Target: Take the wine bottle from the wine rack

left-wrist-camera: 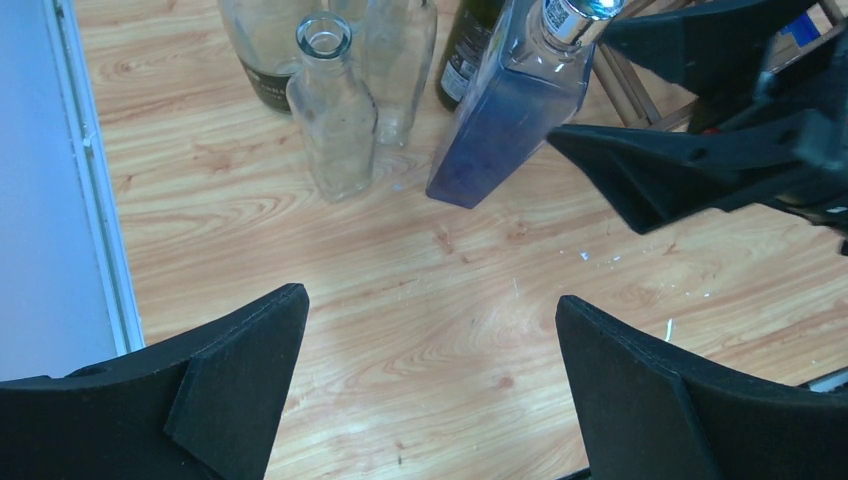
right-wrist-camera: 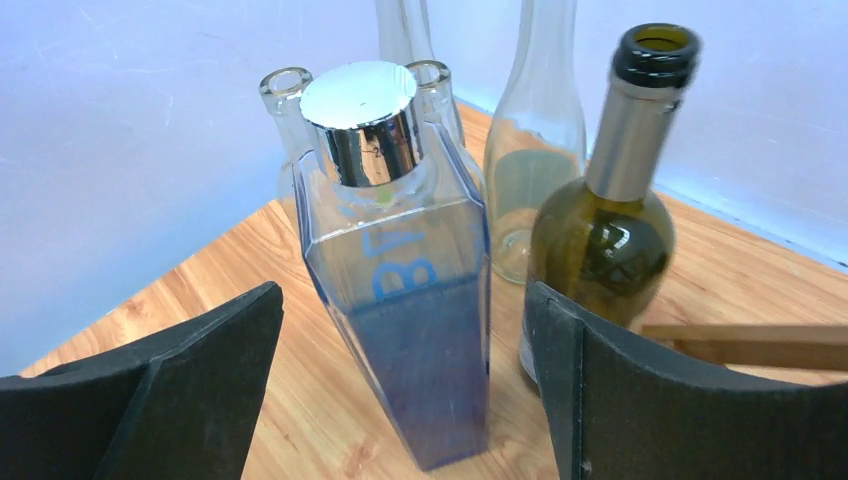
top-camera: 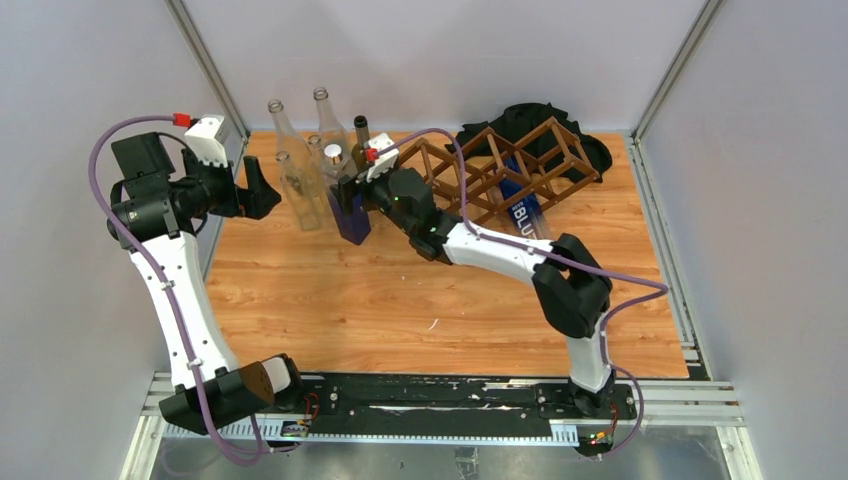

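The dark brown wine rack (top-camera: 500,165) stands at the back right, with a clear, blue-labelled bottle (top-camera: 522,207) lying in one of its cells. A square blue bottle with a silver cap (top-camera: 350,212) stands upright on the table left of the rack. It also shows in the right wrist view (right-wrist-camera: 410,330) and the left wrist view (left-wrist-camera: 510,110). My right gripper (top-camera: 352,190) (right-wrist-camera: 402,300) is open, with a finger on each side of this bottle and a gap at both. My left gripper (top-camera: 262,190) (left-wrist-camera: 430,310) is open and empty, left of the bottles.
A dark green wine bottle (top-camera: 361,135) (right-wrist-camera: 610,230) stands close beside my right finger. Several clear glass bottles (top-camera: 300,185) (left-wrist-camera: 335,110) stand behind and left of the blue bottle. A black cloth (top-camera: 575,135) lies behind the rack. Grey walls enclose the table.
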Robot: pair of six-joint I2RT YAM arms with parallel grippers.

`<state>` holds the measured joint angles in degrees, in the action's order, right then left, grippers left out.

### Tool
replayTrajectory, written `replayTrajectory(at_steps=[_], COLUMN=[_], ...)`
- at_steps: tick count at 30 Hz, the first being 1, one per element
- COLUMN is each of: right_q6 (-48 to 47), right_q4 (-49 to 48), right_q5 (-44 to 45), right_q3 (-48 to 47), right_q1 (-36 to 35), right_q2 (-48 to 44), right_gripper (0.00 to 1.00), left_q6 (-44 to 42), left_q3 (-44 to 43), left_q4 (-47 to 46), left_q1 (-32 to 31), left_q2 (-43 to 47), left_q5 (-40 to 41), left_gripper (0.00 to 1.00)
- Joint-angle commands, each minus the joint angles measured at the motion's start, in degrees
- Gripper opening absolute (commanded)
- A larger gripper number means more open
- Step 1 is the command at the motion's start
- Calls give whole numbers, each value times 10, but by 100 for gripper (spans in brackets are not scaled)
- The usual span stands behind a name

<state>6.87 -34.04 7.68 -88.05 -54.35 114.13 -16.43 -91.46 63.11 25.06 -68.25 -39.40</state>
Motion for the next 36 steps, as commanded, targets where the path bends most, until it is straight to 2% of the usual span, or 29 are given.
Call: replayTrajectory(at_steps=[1,4,10,13,17,19,25,31,36], right_q6=[8,7,38,67,116,132,150,177,184], right_q4=[39,96,388,469,529,548,557,531,483], right_q5=[10,25,83,71,29,19,7,-47,-65], right_q3=[61,102,132,186,265,304,358,382,386], right_q1=[2,2,30,80,173,223,320,412,438], right_q2=[-73,-144,-296,-390,-495,-540,-574,-518,-460], right_gripper=[94,95,98,99,100,100,100,100,100], left_q6=[11,7,12,12,9,7,7,5,7], left_q3=[9,14,29,37,44,45,46,51,47], left_q4=[0,0,0,0,0,0,0,0,0], left_q1=[4,4,4,4,4,4,4,4,4], left_q2=[17,31,38,36,30,28,30,30,30], left_q5=[-8,-6,-21,-33,-35,-34,-37,-36,-40], left_gripper=[100,100,100,100,100,100,100,100,100])
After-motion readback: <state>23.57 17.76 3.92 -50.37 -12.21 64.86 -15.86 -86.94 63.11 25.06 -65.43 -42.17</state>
